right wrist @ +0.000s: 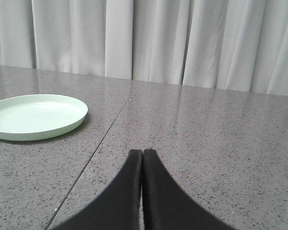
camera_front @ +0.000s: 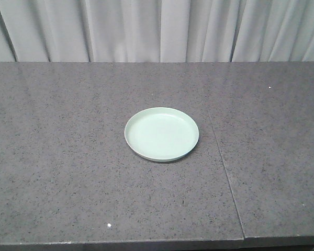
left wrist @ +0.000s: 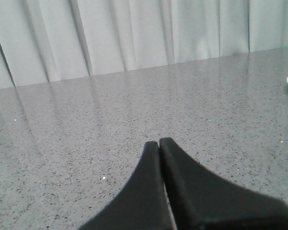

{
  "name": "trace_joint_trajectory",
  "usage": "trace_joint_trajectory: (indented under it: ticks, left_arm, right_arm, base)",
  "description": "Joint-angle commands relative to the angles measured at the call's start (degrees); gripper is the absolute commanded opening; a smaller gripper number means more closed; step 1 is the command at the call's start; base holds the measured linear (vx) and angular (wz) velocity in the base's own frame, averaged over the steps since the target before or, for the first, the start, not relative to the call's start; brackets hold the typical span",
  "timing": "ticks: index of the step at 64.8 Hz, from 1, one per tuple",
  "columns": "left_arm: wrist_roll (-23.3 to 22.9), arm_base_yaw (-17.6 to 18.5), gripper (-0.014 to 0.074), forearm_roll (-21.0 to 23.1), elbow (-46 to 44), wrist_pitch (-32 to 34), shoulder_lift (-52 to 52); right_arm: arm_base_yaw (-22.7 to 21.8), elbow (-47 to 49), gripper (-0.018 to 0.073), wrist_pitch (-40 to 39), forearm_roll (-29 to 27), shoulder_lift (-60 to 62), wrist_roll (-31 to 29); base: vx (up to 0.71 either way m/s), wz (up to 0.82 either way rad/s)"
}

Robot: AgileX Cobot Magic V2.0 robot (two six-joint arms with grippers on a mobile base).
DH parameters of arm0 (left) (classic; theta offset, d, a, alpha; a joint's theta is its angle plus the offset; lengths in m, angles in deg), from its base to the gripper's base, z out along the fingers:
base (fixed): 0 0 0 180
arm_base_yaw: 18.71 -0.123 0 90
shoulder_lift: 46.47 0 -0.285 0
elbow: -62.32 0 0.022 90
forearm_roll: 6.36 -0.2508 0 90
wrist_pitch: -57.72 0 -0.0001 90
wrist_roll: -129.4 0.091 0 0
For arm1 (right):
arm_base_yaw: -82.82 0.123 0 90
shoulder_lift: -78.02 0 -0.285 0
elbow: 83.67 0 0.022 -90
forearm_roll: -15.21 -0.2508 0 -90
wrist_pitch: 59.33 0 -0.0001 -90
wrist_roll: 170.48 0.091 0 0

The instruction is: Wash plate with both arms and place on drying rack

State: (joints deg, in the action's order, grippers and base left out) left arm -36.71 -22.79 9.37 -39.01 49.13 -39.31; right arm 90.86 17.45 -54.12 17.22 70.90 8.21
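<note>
Two slabs of speckled grey stone make up the countertop (camera_front: 68,172), meeting at a thin seam (camera_front: 226,178) that runs front to back, right of centre. Behind its far edge a pale pleated curtain (camera_front: 146,31) hangs across the whole width. The plate (camera_front: 161,134) lies flat and right way up near the middle of the counter, just left of the seam, with nothing on it or touching it. In the right wrist view it sits ahead and to the left of the right gripper (right wrist: 142,152), well apart from it. That gripper's black fingers are pressed together tip to tip, grasping nothing. The left gripper (left wrist: 159,142) is likewise clenched on nothing, with stone ahead of it. At the right edge of its view a pale green sliver shows, probably the plate's rim, though too little is visible to be sure.
</note>
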Motion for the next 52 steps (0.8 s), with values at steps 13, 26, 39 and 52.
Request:
trace_joint_trajectory:
  ticks: [13,26,39,52]
  left_arm:
    - [-0.48,0.02,-0.0006,0.17,-1.41,4.0,-0.88]
    - [-0.48,0.02,-0.0006,0.17,-1.41,4.0,-0.88]
    - [-0.48,0.02,-0.0006,0.17,-1.41,4.0,-0.88]
    - [-0.48,0.02,-0.0006,0.17,-1.41,4.0,-0.88]
  right_arm:
    - [-0.26,-0.13,-0.0001,-4.17,0.15,0.23,-0.2]
    - [-0.26,-0.13,-0.0001,-4.17,0.15,0.23,-0.2]
    - [-0.26,-0.13,-0.0001,-4.17,0.15,0.23,-0.2]
    - [-0.26,-0.13,-0.0001,-4.17,0.15,0.23,-0.2]
  base:
    - [0.0,0.0]
    - [0.0,0.0]
    - [0.0,0.0]
    - [0.0,0.0]
